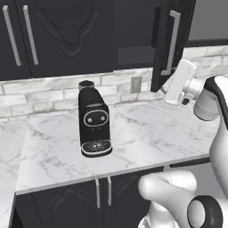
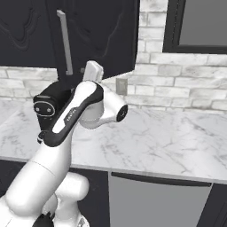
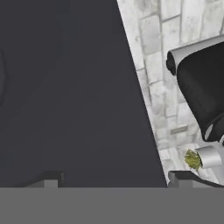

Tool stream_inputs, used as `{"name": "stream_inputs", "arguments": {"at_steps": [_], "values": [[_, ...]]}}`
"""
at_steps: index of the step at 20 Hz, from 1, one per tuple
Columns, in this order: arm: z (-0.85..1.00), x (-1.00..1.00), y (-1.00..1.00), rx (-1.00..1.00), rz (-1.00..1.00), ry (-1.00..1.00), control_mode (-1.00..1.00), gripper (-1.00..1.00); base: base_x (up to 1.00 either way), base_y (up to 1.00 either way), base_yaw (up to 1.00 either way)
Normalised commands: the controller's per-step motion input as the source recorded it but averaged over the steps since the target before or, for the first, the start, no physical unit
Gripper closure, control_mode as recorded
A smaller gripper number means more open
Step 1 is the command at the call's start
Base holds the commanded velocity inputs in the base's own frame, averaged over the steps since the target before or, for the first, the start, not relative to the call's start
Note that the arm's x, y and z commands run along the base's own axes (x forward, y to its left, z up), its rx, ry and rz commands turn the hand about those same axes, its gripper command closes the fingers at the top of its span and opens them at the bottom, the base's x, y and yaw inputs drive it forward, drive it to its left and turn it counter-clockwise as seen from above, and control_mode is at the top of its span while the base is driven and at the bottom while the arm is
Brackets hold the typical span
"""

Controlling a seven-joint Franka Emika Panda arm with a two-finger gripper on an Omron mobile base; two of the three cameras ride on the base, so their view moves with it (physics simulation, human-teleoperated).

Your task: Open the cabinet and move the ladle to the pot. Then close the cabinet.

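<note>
The claw was seen raised at the lower edge of the cabinet, right beside the swung-out door and just under its long silver handle. Both finger tips were spread far apart at the bottom of the hand view, with nothing held between them, so the claw was wide. The dark face of the door was pressed close before it, and past the door's edge a brick wall was shown. Inside the opened cabinet a shelf was made out, too dark for its contents to be told; the ladle and the pot could not be found.

Below and to the left of the claw, a black coffee machine was stood on the marble counter, well apart. A wall outlet was set just left of the claw, behind it. A dark-framed window was placed well off to its right.
</note>
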Motion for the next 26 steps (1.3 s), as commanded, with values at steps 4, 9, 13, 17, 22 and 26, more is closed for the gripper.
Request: {"name": "stream_inputs", "arguments": {"at_steps": [4,9,13,17,22,26], "values": [[0.42,0.84,0.57,-0.02,0.05,0.00,-1.00,-1.00,0.00,0.00,0.00],[0.30,0.99,0.39,-0.02,0.00,0.01,-1.00,-1.00,0.00,0.00,0.00],[0.29,1.00,0.09,0.00,0.00,0.06,-1.00,-1.00,0.00,0.00,0.00],[0.25,1.00,0.00,0.00,0.00,0.07,-1.00,-1.00,0.00,0.00,0.00],[0.22,0.97,0.01,-0.05,-0.05,0.06,-1.00,-1.00,0.00,0.00,0.00],[0.10,0.88,0.01,-0.11,-0.09,0.07,-1.00,-1.00,0.00,0.00,0.00]]}}
